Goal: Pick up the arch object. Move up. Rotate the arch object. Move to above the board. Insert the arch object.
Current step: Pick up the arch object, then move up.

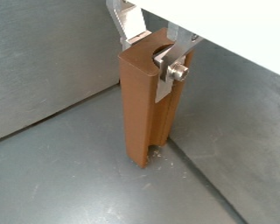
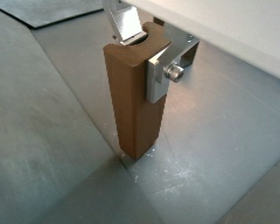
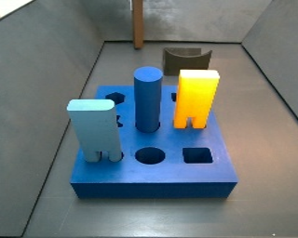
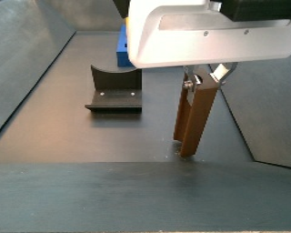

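The arch object [image 1: 146, 109] is a tall orange-brown slab standing upright, with its curved scoop running down one side. It also shows in a wrist view [image 2: 133, 105] and in both side views [image 3: 137, 23] [image 4: 195, 118]. Its lower end is at the grey floor; I cannot tell whether it touches. My gripper [image 1: 154, 48] [image 2: 145, 48] [image 4: 206, 77] is shut on its top end, one silver finger [image 1: 170, 74] in the scoop, the other on the flat back. The blue board [image 3: 158, 177] lies well away from the arch object, and only its corner shows in a side view [image 4: 121, 45].
In the board stand a yellow notched block [image 3: 196, 98], a blue cylinder [image 3: 148, 98] and a light blue block [image 3: 94, 130]. A dark grey-brown scooped block [image 3: 184, 60] [image 4: 114, 91] lies on the floor between board and arch. Grey walls enclose the floor.
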Tool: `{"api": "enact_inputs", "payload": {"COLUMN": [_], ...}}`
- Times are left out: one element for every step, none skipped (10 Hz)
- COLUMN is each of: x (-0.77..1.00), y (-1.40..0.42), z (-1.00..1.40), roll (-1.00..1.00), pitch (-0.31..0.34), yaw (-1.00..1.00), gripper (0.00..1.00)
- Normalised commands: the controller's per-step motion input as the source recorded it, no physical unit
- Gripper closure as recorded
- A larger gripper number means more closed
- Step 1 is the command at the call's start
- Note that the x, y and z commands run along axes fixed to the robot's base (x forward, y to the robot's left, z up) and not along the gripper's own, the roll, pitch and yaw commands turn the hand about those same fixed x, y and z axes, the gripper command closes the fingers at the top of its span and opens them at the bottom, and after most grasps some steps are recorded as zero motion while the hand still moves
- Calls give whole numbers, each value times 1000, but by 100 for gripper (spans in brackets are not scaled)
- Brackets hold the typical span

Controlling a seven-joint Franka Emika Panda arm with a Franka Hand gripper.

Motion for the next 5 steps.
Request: {"api": "enact_inputs", "payload": {"x": [0, 0, 0, 7, -6], "y": [0, 0, 0, -59, -44], "z": [0, 0, 833, 789, 622], "roll": [0, 0, 0, -10, -4], "pitch": [0, 0, 0, 19, 53], "yaw": [0, 0, 0, -42, -39], "gripper": [100, 100, 100, 100, 100]}}
